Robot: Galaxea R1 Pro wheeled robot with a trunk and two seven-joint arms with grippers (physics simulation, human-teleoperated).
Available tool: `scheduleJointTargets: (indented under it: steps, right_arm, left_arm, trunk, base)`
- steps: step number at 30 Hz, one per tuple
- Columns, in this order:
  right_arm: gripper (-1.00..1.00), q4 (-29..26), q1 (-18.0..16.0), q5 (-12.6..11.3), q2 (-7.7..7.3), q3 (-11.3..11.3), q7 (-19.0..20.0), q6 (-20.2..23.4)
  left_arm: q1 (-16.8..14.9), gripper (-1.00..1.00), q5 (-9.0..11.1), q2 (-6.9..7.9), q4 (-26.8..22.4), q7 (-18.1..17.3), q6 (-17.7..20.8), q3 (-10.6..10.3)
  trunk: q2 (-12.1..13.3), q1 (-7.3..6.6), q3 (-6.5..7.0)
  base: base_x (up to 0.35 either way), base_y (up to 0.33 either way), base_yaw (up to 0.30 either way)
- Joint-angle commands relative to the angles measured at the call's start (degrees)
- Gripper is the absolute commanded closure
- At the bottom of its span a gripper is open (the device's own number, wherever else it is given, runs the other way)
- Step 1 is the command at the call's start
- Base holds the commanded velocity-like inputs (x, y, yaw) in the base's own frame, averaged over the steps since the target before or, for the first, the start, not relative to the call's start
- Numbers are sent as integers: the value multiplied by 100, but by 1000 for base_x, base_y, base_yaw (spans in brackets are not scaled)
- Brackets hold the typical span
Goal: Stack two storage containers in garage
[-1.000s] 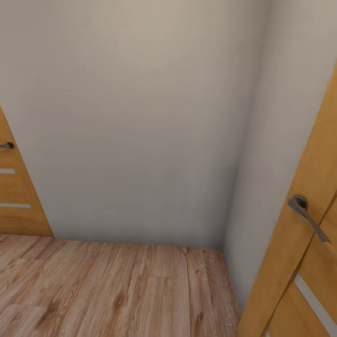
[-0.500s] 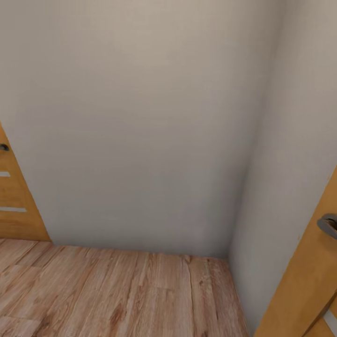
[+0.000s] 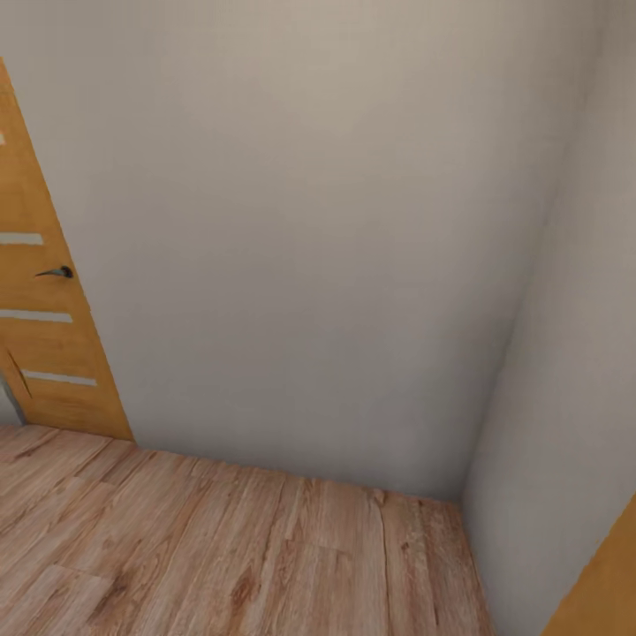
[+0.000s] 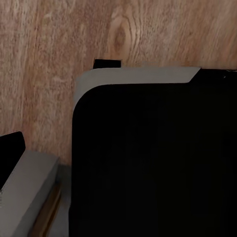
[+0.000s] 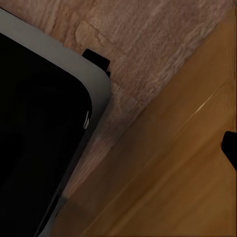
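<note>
Two plain walls [image 3: 309, 221], plank floor [image 3: 221, 556], orange door [image 3: 44, 336].

A plain off-white wall [image 3: 309, 221] meets a light brown wood-grain plank floor [image 3: 221, 548]; the orange-brown wooden door [image 3: 40, 336] carries pale frosted strips.

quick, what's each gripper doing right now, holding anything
Left gripper: cannot be told; its wrist view shows the robot's dark base over wood floor.
Right gripper: cannot be told; no container seen in its wrist view.
</note>
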Motion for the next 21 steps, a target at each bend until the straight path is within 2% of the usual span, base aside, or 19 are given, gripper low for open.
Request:
scheduleJointTargets:
  steps: [1,12,21]
  right_arm:
    - [-100,17,-6,-61,1,39,31,-36]
    - [-100,17,-6,-61,1,39,29,-38]
    - [-100,17,-6,-61,1,43,22,-38]
  left_arm:
    - [-2,-100,23,2,1,0,-12,6]
    - [-2,-100,24,7,1,-1,-2,15]
    - [-2,-100,25,7,1,-1,-8,15]
  trunk:
    - [-3,2,-5]
    - [-3,2,-5]
    - [-3,2,-5]
  base:
    - [262,0,45]
    - [313,0,10]
    - [322,0,224]
